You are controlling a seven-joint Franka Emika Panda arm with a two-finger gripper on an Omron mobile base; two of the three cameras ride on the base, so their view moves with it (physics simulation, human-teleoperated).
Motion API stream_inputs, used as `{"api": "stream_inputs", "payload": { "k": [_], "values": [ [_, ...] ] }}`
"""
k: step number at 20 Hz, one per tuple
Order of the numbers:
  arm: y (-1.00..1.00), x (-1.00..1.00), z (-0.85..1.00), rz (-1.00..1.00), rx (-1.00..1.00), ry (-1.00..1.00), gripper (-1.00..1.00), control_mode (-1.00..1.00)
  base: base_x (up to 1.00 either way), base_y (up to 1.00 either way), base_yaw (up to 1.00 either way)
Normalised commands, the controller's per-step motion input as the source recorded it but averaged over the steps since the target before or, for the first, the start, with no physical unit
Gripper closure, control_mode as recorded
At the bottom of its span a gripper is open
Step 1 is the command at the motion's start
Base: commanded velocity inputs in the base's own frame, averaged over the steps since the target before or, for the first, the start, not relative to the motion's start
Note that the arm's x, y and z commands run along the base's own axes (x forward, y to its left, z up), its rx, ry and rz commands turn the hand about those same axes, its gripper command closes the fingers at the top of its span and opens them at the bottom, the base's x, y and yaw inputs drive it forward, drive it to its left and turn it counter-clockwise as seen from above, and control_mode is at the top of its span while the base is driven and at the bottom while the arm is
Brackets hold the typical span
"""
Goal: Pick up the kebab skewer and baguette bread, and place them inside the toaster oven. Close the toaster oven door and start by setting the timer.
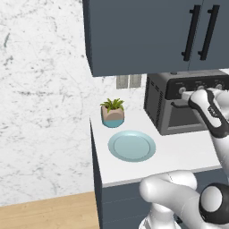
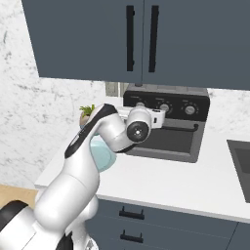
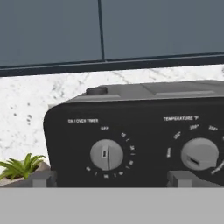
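The toaster oven (image 1: pixel 157 102) (image 2: pixel 199 146) stands at the back of the counter, and its door (image 1: pixel 183 117) (image 2: pixel 166 140) is up and closed. My gripper (image 1: pixel 184 94) (image 2: pixel 163 115) (image 3: pixel 111 179) is open, right in front of the black control strip. In the hand view the timer knob (image 3: pixel 106 154) lies between my fingertips (image 3: pixel 43 178) and just above them, its pointer near OFF. The temperature knob (image 3: pixel 199 154) is to its right. The kebab skewer and the baguette bread are out of view.
A light blue plate (image 1: pixel 132 146) (image 2: pixel 103 154) lies bare on the counter left of the oven. A small potted plant (image 1: pixel 112 112) (image 2: pixel 87 111) (image 3: pixel 19 168) stands behind it. Dark blue cabinets (image 1: pixel 147 36) hang above the oven. A sink (image 2: pixel 241 166) is at the right.
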Motion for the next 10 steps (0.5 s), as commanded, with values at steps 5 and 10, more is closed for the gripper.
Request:
{"api": "stream_inputs", "payload": {
  "k": [5,10],
  "values": [
    [0.0,0.18,-0.08,-0.03,-0.01,0.0,-1.0,-1.0,0.0,0.0,0.0],
    [0.0,0.22,-0.16,0.0,0.0,0.0,-1.0,-1.0,0.0,0.0,0.0]
  ]
}}
